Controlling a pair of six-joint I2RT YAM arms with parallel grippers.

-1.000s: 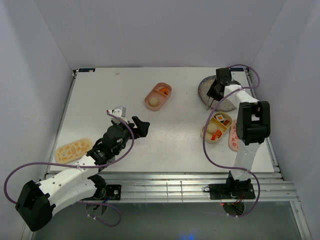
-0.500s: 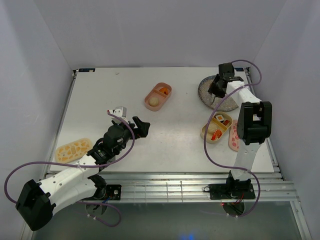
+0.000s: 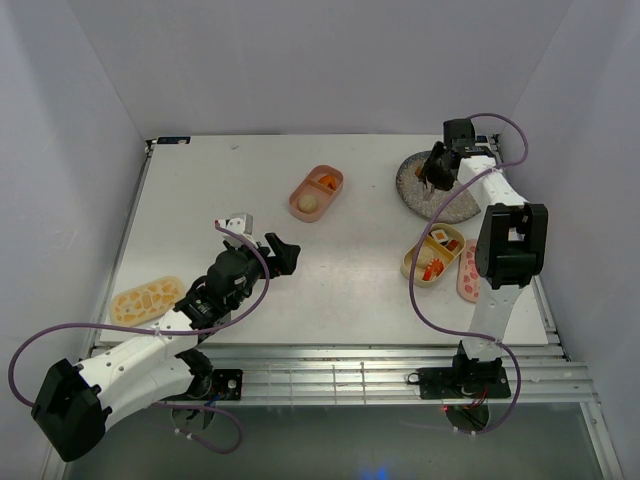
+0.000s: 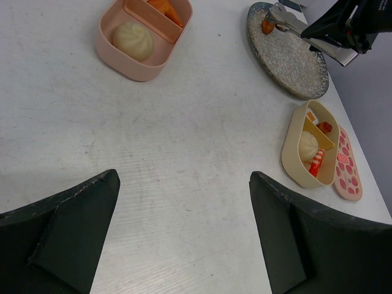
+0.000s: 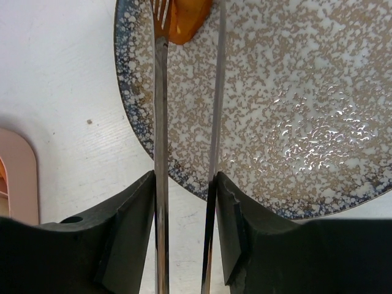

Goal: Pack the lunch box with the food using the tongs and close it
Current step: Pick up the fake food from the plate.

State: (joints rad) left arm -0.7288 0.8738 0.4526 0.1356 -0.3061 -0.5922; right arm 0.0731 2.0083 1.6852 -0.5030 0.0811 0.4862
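The tongs [image 5: 160, 122] are gripped by the right pincer [image 5: 184, 199]. Its two black fingers [image 5: 131, 233] are pressed on the outer sides of the two thin metal blades, which are kept a little apart. This pincer is held above the grey speckled plate [image 3: 432, 203] at the far right of the worktop [image 3: 220, 180]. An orange piece [image 5: 187, 18] is seen between the tips of the tongs, lying at the rim of the plate. Whether it is already squeezed cannot be told.

The left pincer [image 3: 283, 252] is fully open and nothing is held in it. It is placed over the bare middle of the worktop, well apart from all the food.

The lunch box is found in four separate parts. The pink tray [image 3: 316, 192] is standing in the far middle. A cream bun [image 4: 133, 40] is in its larger compartment and orange pieces [image 4: 164, 5] are in the smaller one. The tan tray [image 3: 434, 253] is set near the right arm, between the plate and the near edge. Several small pieces are in it, among them a white rice ball [image 4: 306, 146]. The pink lid [image 3: 467, 270] is lying flat just beside this tray, on its right side. The yellow lid [image 3: 147, 300] is lying at the near left, well apart from both trays. Both trays are uncovered.
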